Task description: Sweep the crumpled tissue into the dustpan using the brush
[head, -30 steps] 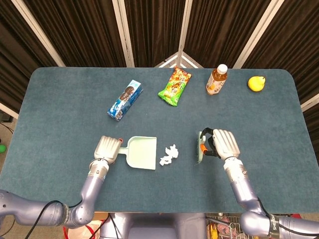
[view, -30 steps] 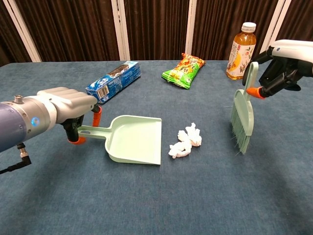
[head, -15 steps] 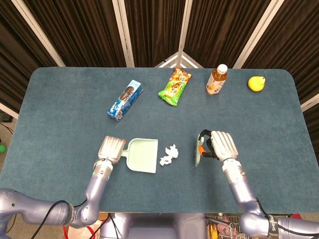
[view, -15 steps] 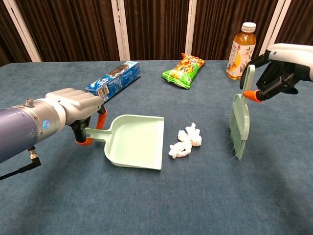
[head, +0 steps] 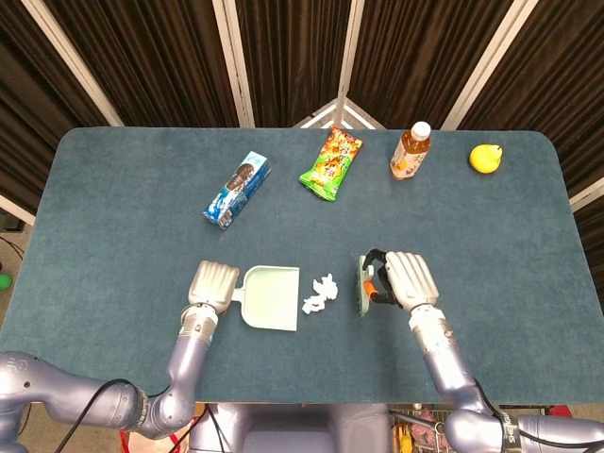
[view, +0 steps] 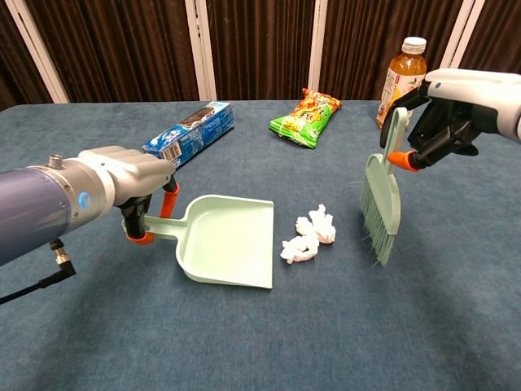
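Head view hides our left grip under the back of the hand, and the chest view crops the right hand [view: 456, 102] at the frame edge. Our left hand [view: 130, 175] clamps the handle of the dustpan [view: 228, 240], which lies on the table [head: 113, 208] with nothing in it. Our right hand grips the brush [view: 381, 191], bristles down, just right of the crumpled tissue [view: 309, 236]. That tissue sits between pan mouth and bristles, touching neither. Since a second ago we have brought the brush leftward, nearer the tissue, and turned the dustpan slightly.
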Action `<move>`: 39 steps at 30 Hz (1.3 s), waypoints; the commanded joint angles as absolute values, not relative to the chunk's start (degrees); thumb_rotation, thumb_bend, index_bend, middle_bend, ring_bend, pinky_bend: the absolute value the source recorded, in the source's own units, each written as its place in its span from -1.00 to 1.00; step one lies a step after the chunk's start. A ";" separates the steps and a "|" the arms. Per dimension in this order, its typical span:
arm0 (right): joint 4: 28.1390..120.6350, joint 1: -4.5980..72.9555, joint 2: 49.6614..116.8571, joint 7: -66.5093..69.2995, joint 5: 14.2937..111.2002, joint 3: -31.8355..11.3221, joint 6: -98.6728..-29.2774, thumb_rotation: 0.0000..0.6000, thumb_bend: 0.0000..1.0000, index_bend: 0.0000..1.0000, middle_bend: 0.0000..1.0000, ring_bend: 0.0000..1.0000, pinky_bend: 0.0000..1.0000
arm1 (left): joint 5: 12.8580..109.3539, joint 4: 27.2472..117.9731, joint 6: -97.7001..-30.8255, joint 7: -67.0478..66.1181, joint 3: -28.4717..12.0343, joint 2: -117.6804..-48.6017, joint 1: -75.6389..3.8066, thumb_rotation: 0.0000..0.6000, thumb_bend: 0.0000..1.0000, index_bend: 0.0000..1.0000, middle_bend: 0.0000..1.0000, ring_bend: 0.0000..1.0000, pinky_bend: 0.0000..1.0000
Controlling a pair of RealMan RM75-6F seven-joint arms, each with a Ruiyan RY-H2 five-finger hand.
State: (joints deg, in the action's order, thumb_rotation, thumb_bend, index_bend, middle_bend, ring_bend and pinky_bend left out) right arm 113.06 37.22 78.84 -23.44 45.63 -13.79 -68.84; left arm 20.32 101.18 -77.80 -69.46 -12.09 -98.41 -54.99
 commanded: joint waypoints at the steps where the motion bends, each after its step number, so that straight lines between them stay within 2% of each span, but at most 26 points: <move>1: 113.43 37.37 79.14 -23.81 45.45 -13.60 -69.00 1.00 0.42 0.73 0.83 0.87 0.74 | 19.97 101.30 -78.14 -69.66 -12.39 -98.85 -55.40 1.00 0.31 0.33 1.00 1.00 0.93; 15: 117.25 39.11 82.82 -24.65 40.84 -14.62 -69.44 1.00 0.41 0.74 0.83 0.87 0.74 | 17.70 99.31 -79.71 -70.56 -14.03 -102.78 -57.86 1.00 0.31 0.33 1.00 1.00 0.93; 20: 119.65 39.96 83.68 -22.37 35.74 -17.03 -68.47 1.00 0.41 0.74 0.83 0.87 0.74 | 16.55 98.51 -79.62 -70.80 -14.60 -103.99 -58.54 1.00 0.31 0.33 1.00 1.00 0.93; 31: 124.36 42.34 81.53 -19.11 31.09 -20.81 -65.60 1.00 0.42 0.74 0.83 0.87 0.74 | 15.76 96.95 -79.55 -70.91 -14.97 -105.61 -59.36 1.00 0.31 0.33 1.00 1.00 0.93; 39: 124.08 42.85 79.83 -19.05 32.52 -21.27 -67.75 1.00 0.42 0.74 0.83 0.87 0.74 | 14.66 98.17 -80.73 -72.67 -15.55 -105.12 -60.13 1.00 0.34 0.36 1.00 1.00 0.93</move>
